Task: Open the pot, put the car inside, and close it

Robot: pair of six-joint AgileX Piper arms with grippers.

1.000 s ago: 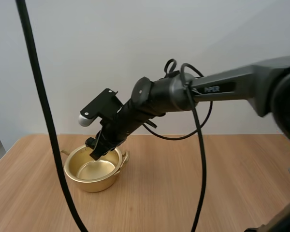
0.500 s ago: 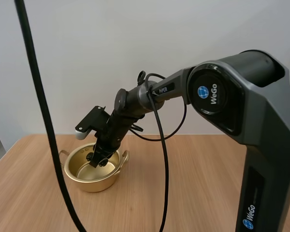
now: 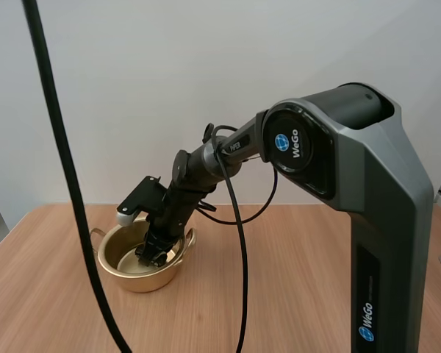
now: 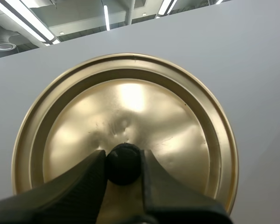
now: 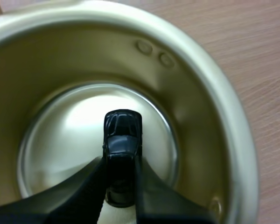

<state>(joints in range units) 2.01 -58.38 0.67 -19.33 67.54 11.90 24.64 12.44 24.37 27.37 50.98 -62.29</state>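
The gold pot [image 3: 142, 279] stands uncovered at the lower left of the high view, on the wooden tabletop [image 3: 294, 287]. It has a small side handle [image 3: 96, 234] on its left and another on its right. The right arm [image 3: 206, 165] comes from the tall grey base at the right of that frame and slopes down to the left. Its right pincer [image 3: 153, 255] is lowered past the rim, inside the pot's mouth.

From the right wrist, the two black fingers [image 5: 79, 186] pinch a small black car [image 5: 123, 140] by its sides, near one end. The other end points away from the pincer. The car sits over the middle of the pot's shiny round bottom, well inside the walls. I cannot tell whether it touches the bottom or hangs just above it. Two rivets [image 5: 151, 49] show on the inner wall beyond the car, and bare wood grain shows past the rim.

From the left wrist, the left pincer [image 4: 123, 161] is closed on the black knob [image 4: 123, 163] of the gold lid [image 4: 168, 121], one finger on each side of it. The lid's round top face, with its raised rings, is turned to the camera, and a plain grey surface lies behind it. The lid is apart from the pot.
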